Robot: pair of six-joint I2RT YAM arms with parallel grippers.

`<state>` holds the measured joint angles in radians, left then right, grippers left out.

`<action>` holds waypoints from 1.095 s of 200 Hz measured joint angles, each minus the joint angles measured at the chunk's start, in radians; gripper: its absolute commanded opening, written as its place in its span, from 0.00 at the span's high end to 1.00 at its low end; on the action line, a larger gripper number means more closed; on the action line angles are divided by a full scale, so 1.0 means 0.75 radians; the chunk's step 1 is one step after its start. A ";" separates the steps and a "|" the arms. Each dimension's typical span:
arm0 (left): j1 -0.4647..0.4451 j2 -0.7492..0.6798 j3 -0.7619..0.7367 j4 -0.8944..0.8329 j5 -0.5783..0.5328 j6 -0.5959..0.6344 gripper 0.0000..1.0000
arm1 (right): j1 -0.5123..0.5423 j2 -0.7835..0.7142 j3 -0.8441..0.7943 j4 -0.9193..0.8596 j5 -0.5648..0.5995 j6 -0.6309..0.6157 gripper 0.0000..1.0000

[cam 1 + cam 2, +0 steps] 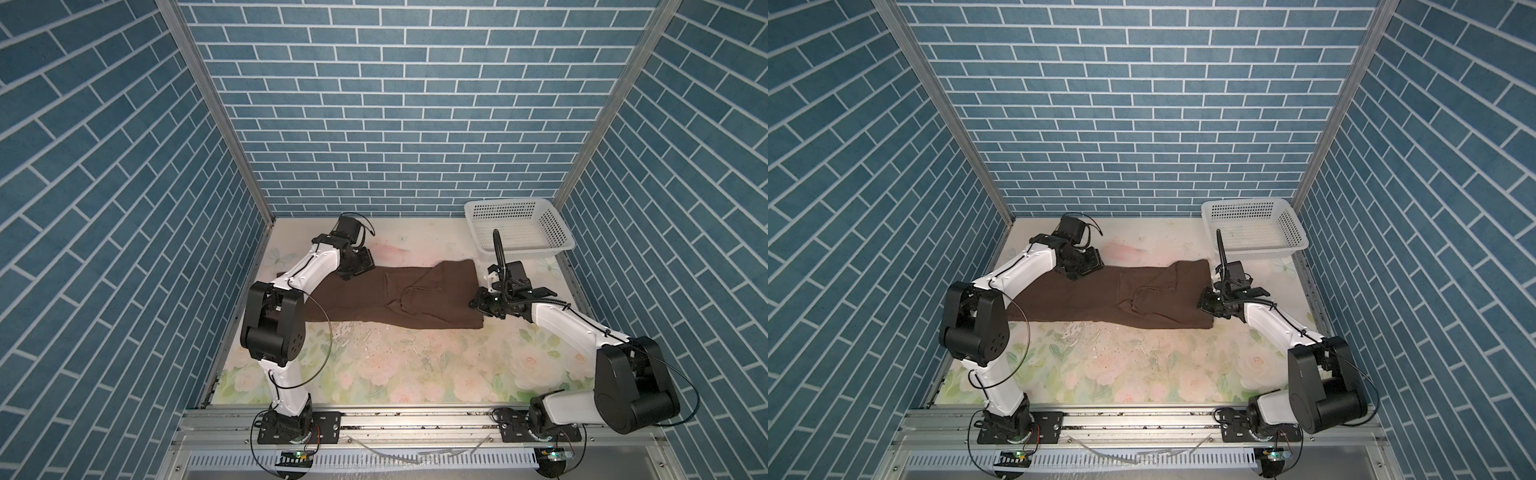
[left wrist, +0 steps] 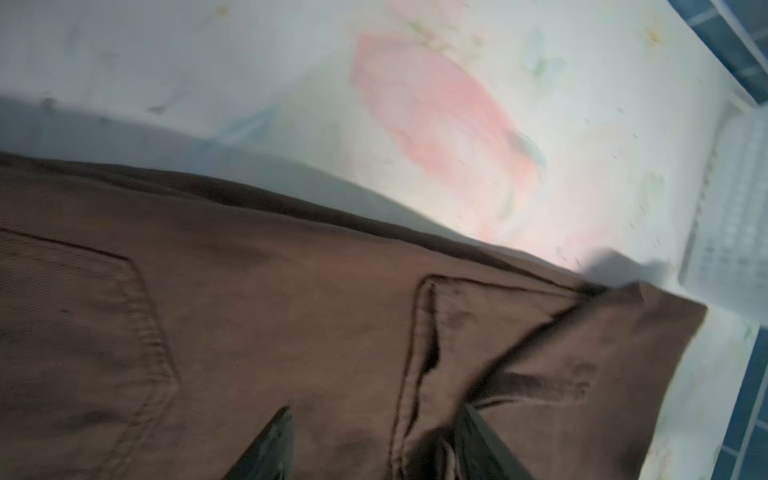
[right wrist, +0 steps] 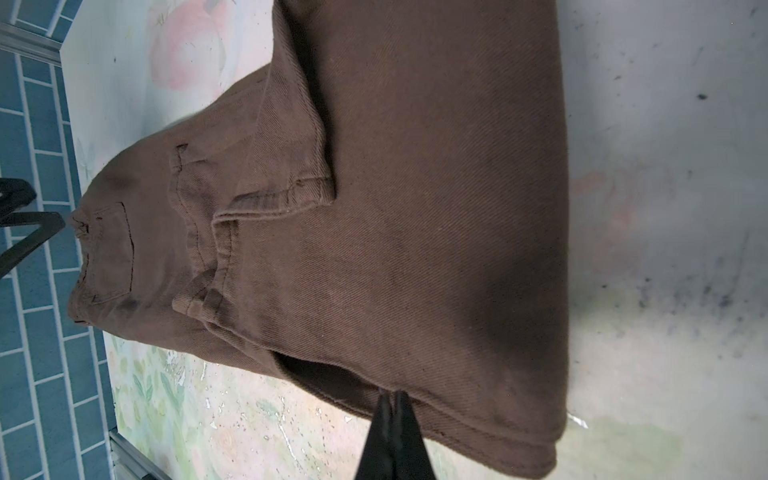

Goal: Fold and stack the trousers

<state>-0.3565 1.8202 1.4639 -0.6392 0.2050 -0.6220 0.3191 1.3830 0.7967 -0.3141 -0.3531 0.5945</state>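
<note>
brown trousers flat on the tabletop, one claw at the right end, the other over the left-middle part

in both top views, dark brown trousers [image 1: 395, 295] [image 1: 1129, 299] laid lengthwise across the far half of the floral tabletop [image 1: 415, 365], from near the left edge to short of the right edge, with a layer folded back over the middle. at the far right corner, near the trousers' right end, a white perforated basket [image 1: 555, 230] [image 1: 1293, 228].

over the left-middle part of the cloth, the left gripper [image 1: 353, 272] [image 2: 376, 409]: fingers [image 2: 266, 449] spread well apart in the blurred wrist view, fabric lying flat between them, nothing pinched.

at the trousers' right end, the right gripper [image 1: 476, 301] [image 1: 1204, 301] [image 3: 392, 399]: jaws pressed fully together, tips touching the cloth's edge. cannot tell whether any fabric is caught between them.
</note>
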 measured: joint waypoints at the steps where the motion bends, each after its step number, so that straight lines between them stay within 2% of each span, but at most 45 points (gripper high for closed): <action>1: -0.011 -0.002 0.002 0.001 0.001 0.005 0.41 | 0.000 0.000 0.000 0.000 0.001 0.000 0.97; 25: -0.191 0.015 0.028 0.034 0.041 0.051 0.43 | -0.002 0.000 0.000 -0.002 0.006 -0.001 1.00; 44: -0.278 0.083 0.053 0.051 0.069 0.068 0.43 | -0.003 0.000 0.000 -0.012 0.012 -0.002 1.00; 75: -0.324 0.230 0.055 0.061 0.056 0.082 0.43 | -0.007 -0.005 -0.002 -0.021 0.023 -0.006 1.00; 110: -0.343 0.331 0.058 0.055 -0.016 0.119 0.49 | -0.010 -0.024 -0.027 -0.023 0.029 -0.019 1.00; 122: -0.345 0.350 0.075 0.047 -0.031 0.129 0.55 | -0.011 -0.032 -0.038 -0.024 0.033 -0.021 1.00; 127: -0.345 0.358 0.083 0.047 -0.034 0.132 0.61 | -0.012 -0.036 -0.042 -0.024 0.035 -0.021 1.00; 141: -0.344 0.378 0.106 0.051 -0.031 0.143 0.90 | -0.014 -0.045 -0.048 -0.025 0.042 -0.021 1.00; 149: -0.344 0.388 0.119 0.051 -0.027 0.140 1.00 | -0.016 -0.051 -0.049 -0.026 0.046 -0.021 1.00; 195: -0.343 0.409 0.211 0.007 0.024 0.127 1.00 | -0.017 -0.087 -0.070 -0.033 0.060 -0.022 1.00; 219: -0.342 0.361 0.230 -0.003 0.043 0.119 1.00 | -0.018 -0.103 -0.072 -0.049 0.071 -0.034 1.00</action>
<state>-0.6132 2.0907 1.6367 -0.6411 0.2371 -0.5327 0.3054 1.3056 0.7429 -0.3508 -0.2996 0.5690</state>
